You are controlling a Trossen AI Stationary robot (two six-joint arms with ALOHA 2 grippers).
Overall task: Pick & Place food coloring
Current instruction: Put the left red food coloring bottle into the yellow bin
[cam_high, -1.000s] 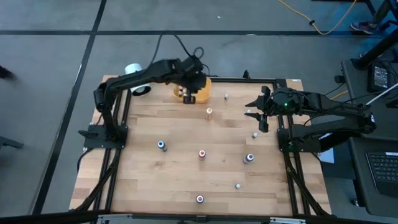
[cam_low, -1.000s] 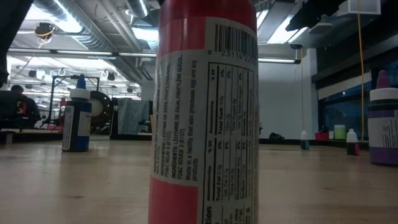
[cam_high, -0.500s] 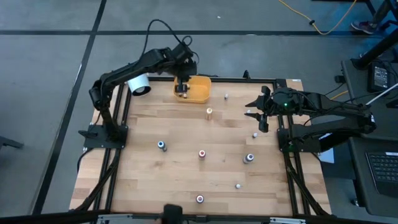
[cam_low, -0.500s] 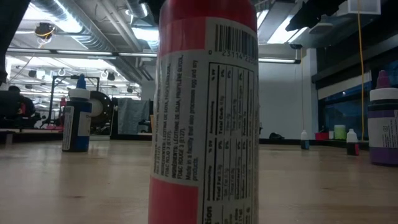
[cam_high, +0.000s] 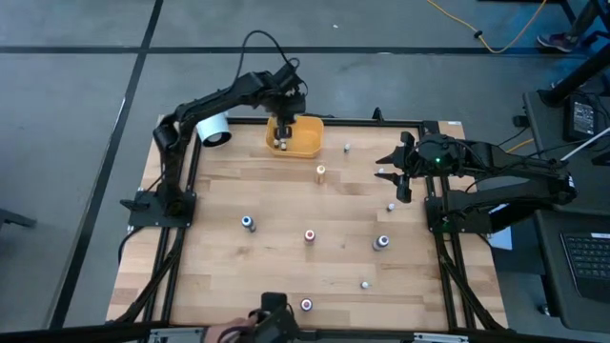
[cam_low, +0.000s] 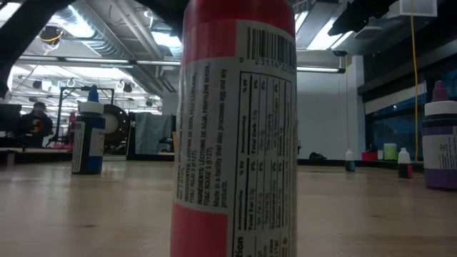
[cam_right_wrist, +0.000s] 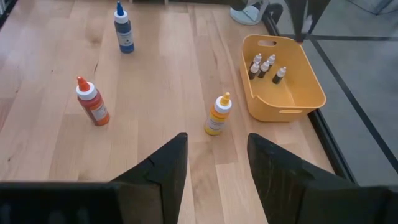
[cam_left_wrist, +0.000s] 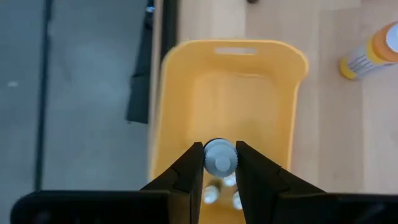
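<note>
The left gripper's (cam_left_wrist: 219, 167) jaws are pinching a white-capped food coloring bottle (cam_left_wrist: 218, 156) over the yellow bin (cam_high: 307, 141) at the upper middle of the high view. The right gripper (cam_high: 391, 170) is waiting at the bench's (cam_high: 286, 200) right edge, jaws parted and holding nothing. Other dropper bottles (cam_right_wrist: 265, 67) are standing inside the bin.

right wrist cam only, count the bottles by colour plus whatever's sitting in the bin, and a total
small bottles in the bin: 5
blue bottle: 1
red bottle: 1
yellow bottle: 1
bin: 1
total: 9
</note>
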